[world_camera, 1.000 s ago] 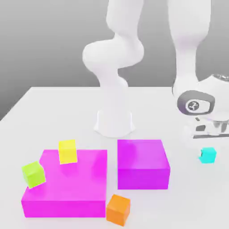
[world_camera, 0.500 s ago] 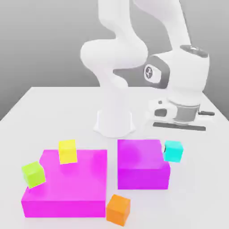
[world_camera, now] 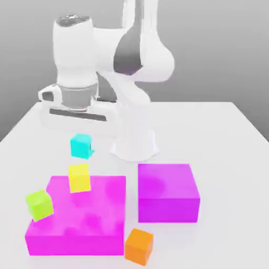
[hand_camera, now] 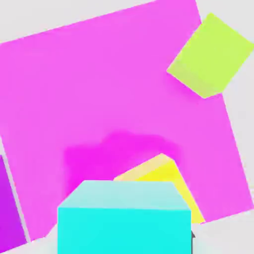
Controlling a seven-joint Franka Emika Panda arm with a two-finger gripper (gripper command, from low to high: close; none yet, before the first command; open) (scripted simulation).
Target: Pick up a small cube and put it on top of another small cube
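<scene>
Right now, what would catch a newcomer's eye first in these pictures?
The cyan cube hangs in the air under the gripper, just above the yellow cube. The yellow cube sits on the big flat magenta block at the exterior view's left, with a lime-green cube at that block's edge.

Ext. cam high, front-on to arm base; hand cam straight down, close; shared: wide magenta block (world_camera: 79, 215) (hand_camera: 99, 99).

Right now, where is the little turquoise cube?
In the exterior view the turquoise cube hangs in the air under the gripper, just above the yellow cube on the big magenta block.
</scene>
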